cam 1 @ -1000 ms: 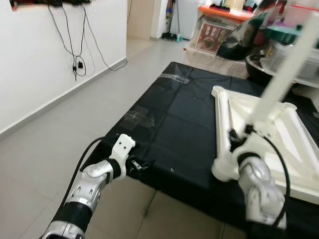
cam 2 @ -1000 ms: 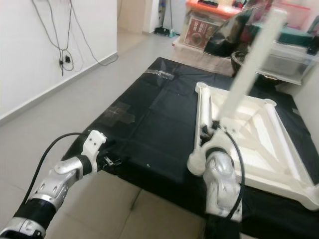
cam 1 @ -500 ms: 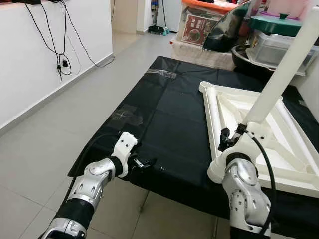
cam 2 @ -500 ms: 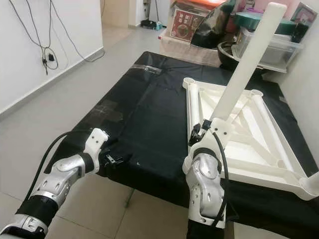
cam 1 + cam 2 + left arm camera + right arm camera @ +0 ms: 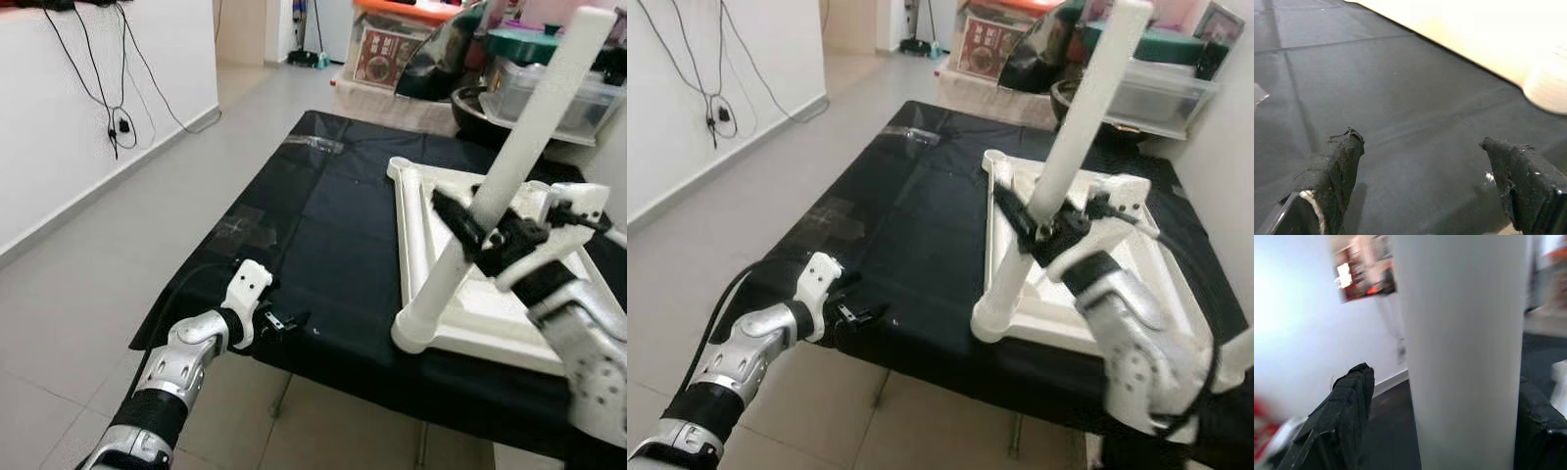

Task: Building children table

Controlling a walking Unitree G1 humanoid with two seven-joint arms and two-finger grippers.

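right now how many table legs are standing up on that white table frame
1: a white leg at the near-left corner of the upturned white table frame, leaning, between the right gripper's open fingers. Other corners carry none; the near-right one is cut off.

A low table (image 5: 323, 225) covered with a black cloth (image 5: 343, 264) stands on a pale tiled floor (image 5: 118, 264). On the cloth, toward the robot's right, lies a white tabletop (image 5: 460, 313), underside up, its ribs showing. Patches of clear tape (image 5: 250, 227) sit on the cloth near the left edge, and another strip (image 5: 318, 145) lies by the far corner.
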